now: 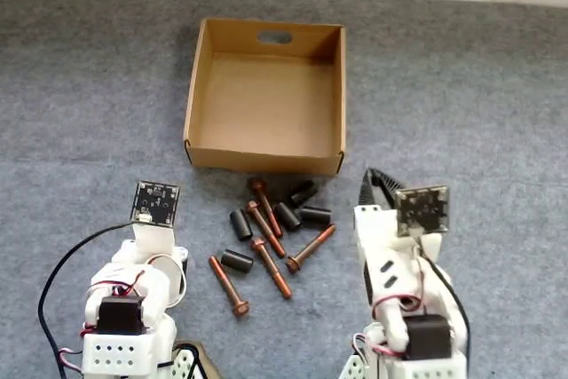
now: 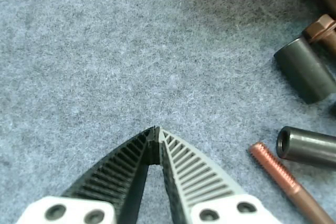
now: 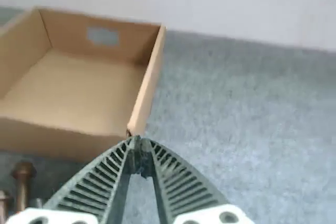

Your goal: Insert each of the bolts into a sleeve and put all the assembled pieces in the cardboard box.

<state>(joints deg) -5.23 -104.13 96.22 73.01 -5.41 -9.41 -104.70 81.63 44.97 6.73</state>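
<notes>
Bolts (image 1: 269,268) and sleeves (image 1: 240,224) loose just in front of the cardboard box (image 1: 264,159)
Our left tool (image 2: 157,142) and right tool (image 3: 137,153) sit closed, empty; we should grip an outlying bolt (image 1: 228,284) mid-shank

High view overhead, left wrist close above carpet (image 2: 131,51), right facing cardboard box (image 3: 148,80)

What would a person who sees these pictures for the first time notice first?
The open cardboard box at the far middle of the grey carpet catches the eye first; nothing lies in it. Just in front of it, between the two arms, lies a loose heap of copper-coloured bolts and black sleeves, apparently not yet joined. The left claw and the right claw are both shut and hold nothing.
</notes>
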